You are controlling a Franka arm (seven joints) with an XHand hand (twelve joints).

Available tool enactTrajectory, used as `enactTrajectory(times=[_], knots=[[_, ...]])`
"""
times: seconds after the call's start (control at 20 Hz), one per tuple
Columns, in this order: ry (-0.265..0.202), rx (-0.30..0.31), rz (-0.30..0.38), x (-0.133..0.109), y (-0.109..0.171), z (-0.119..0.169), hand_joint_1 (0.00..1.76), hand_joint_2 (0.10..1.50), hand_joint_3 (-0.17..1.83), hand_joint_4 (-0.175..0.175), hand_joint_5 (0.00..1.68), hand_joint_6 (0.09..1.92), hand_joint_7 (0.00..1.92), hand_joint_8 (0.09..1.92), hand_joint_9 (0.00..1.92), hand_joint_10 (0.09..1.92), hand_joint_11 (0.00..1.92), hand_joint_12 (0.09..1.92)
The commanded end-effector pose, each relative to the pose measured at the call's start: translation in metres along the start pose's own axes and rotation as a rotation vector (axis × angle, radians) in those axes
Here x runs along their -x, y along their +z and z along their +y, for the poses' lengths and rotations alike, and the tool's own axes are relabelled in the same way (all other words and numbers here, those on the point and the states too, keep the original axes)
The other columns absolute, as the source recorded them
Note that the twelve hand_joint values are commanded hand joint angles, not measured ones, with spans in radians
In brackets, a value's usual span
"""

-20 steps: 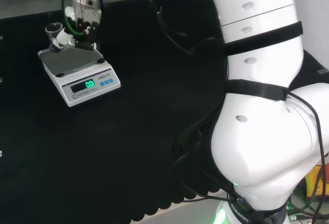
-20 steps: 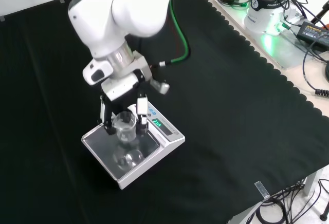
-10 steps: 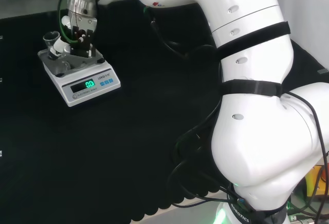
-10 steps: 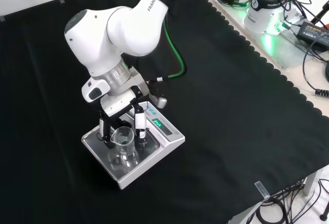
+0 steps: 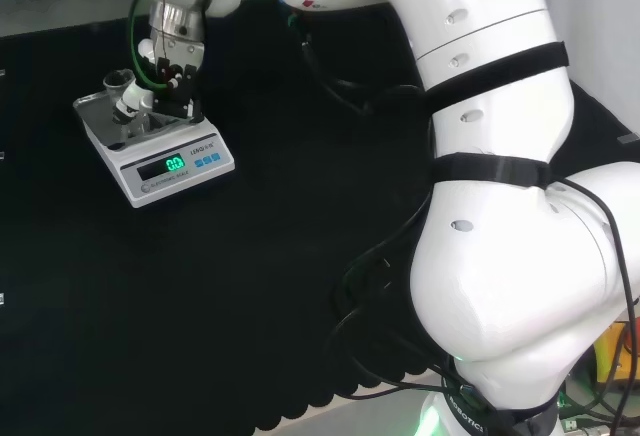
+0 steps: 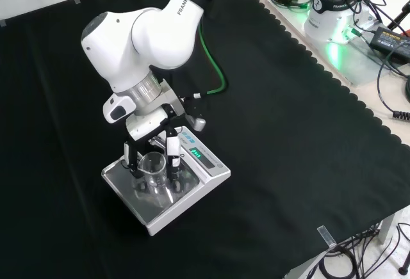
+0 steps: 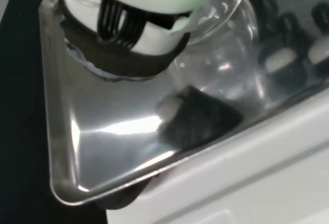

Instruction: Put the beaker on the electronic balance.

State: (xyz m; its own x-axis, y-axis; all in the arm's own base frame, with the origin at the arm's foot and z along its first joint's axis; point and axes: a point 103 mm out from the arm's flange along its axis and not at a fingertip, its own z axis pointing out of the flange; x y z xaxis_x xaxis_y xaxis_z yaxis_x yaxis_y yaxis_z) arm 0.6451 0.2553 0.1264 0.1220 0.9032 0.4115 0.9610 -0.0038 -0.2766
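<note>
Setting down: the beaker (image 6: 152, 170) is at the balance (image 6: 168, 189), so by my reading this is the placing step, near its end.

Head view: the hand (image 5: 160, 84) hangs over the far left of the bench (image 5: 250, 286), directly above the balance (image 5: 152, 141). The beaker (image 5: 122, 91) shows as a pale rim beside the dark fingers (image 5: 180, 96), low over the steel pan (image 5: 105, 121). The lit display (image 5: 172, 165) faces the camera (I leave its figures unread).

Front view: the clear beaker stands upright on or just above the pan (image 6: 128, 186), towards the pan's middle, with a dark finger (image 6: 128, 157) on its left and another on its right. The hand (image 6: 150, 138) brackets it from above, fingers curled in around the glass, so I take it as grasping the beaker. Whether the base bears fully on the pan I cannot tell.

Wrist view: the beaker (image 7: 226, 54) is close against a white and black part of the hand (image 7: 133, 23), its wall and rim plain, with the shiny pan (image 7: 103, 142) beneath it. A dark fingertip (image 7: 198, 116) lies low by the pan, next to the glass.

Next move, as I judge it: confirm the base is flat on the pan, spread the fingers evenly so the glass is not dragged or tipped, then lift straight up, clear of the rim.

Risk: a finger catching the rim could topple the light beaker off the pan.
</note>
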Motion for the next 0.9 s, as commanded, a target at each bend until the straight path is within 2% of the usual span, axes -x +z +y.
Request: enactTrajectory(times=[0.05, 0.15, 0.2, 0.25, 0.5, 0.8, 0.9], knots=[[0.007, 0.021, 0.021, 0.0064, 0.0049, 0.0001, 1.21, 0.59, 0.78, -0.175, 1.29, 0.69, 1.69, 0.5, 1.8, 0.27, 1.34, 0.91], [0.01, 0.02, 0.033, 0.0109, 0.005, -0.0007, 1.21, 0.59, 0.78, -0.175, 1.29, 0.69, 1.69, 0.5, 1.8, 0.27, 1.34, 0.91], [0.041, 0.032, 0.03, 0.0136, 0.0044, -0.0009, 1.21, 0.59, 0.78, -0.175, 1.29, 0.69, 1.69, 0.5, 1.8, 0.27, 1.34, 0.91], [0.045, 0.031, 0.024, 0.0136, 0.0043, -0.0008, 1.21, 0.59, 0.78, -0.175, 1.29, 0.69, 1.69, 0.5, 1.8, 0.27, 1.35, 0.91], [0.021, 0.024, 0.009, 0.0058, 0.0033, -0.0017, 1.21, 0.59, 0.78, -0.175, 1.29, 0.69, 1.69, 0.5, 1.8, 0.27, 1.35, 0.91], [0.002, 0.02, 0.013, 0.014, 0.001, -0.0041, 1.21, 0.59, 0.78, -0.175, 1.29, 0.69, 1.69, 0.5, 1.8, 0.27, 1.35, 0.91], [-0.006, -0.003, 0.025, 0.0139, -0.0007, -0.0054, 1.21, 0.59, 0.78, -0.175, 1.29, 0.69, 1.69, 0.5, 1.8, 0.27, 1.34, 0.91]])
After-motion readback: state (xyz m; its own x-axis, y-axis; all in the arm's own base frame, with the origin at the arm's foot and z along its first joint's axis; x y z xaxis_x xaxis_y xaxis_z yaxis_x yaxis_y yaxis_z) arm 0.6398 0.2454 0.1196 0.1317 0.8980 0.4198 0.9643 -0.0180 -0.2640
